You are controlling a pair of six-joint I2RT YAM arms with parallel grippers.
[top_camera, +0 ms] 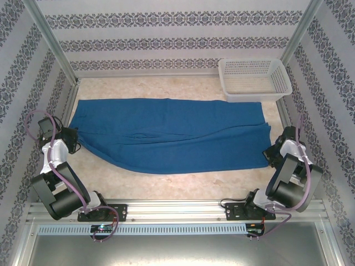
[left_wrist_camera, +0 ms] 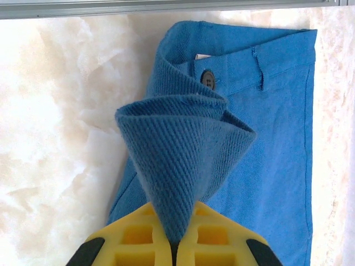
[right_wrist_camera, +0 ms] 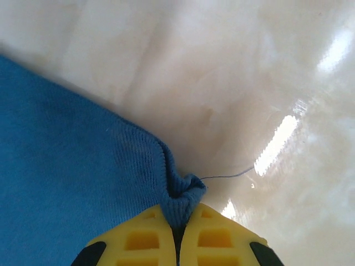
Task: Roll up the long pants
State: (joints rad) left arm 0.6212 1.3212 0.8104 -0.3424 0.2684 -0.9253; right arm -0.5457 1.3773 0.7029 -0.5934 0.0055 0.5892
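Observation:
The long pants (top_camera: 169, 134) are plain royal-blue trousers spread flat across the table, waist to the left and leg ends to the right. My left gripper (top_camera: 74, 138) is shut on the waistband corner; in the left wrist view a cone of pinched cloth (left_wrist_camera: 183, 149) rises from between the yellow fingers (left_wrist_camera: 133, 235), with the waist button (left_wrist_camera: 208, 79) behind. At the near right corner my right gripper (top_camera: 273, 155) is shut on the leg hem, and a small fold of hem (right_wrist_camera: 183, 197) sticks out between its yellow fingers (right_wrist_camera: 216, 235).
A white plastic mesh basket (top_camera: 254, 78) stands at the far right corner, just beyond the trouser legs. Patterned walls and metal posts enclose the table. Bare marbled tabletop (top_camera: 183, 185) lies in front of the trousers.

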